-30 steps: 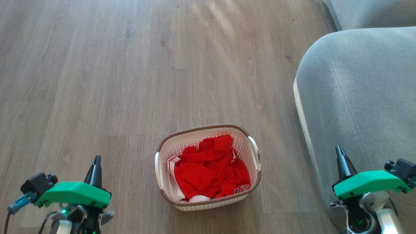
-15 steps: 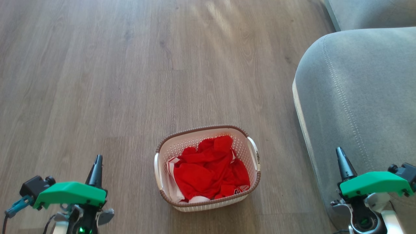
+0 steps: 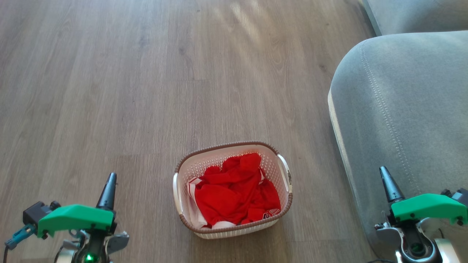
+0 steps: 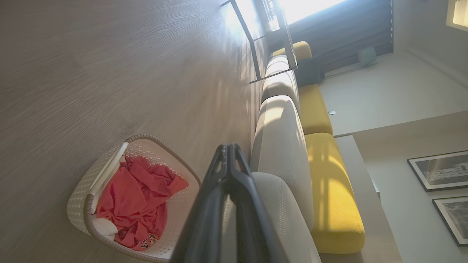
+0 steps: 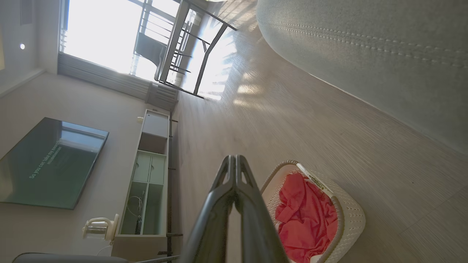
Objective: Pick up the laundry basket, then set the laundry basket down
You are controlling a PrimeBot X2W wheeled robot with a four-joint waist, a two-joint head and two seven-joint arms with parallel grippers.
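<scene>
Well, head view: the laundry basket (image 3: pixel 234 232) sits on the floor (image 3: pixel 146 91) between the left end effector (image 3: pixel 109 184) and right end effector (image 3: pixel 387 179), both pointing forward. Left wrist view adds yellow cushions (image 4: pixel 334 197), fingers (image 4: pixel 215 197) pressed together, empty; right wrist view adds a television (image 5: pixel 47 164), fingers (image 5: pixel 215 204) likewise.

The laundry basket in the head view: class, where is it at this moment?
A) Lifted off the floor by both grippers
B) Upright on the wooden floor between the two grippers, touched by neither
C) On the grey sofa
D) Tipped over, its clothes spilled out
B: the laundry basket stands upright on the wooden floor with the red clothes inside, while the left gripper and the right gripper are off to either side, apart from it.
</scene>
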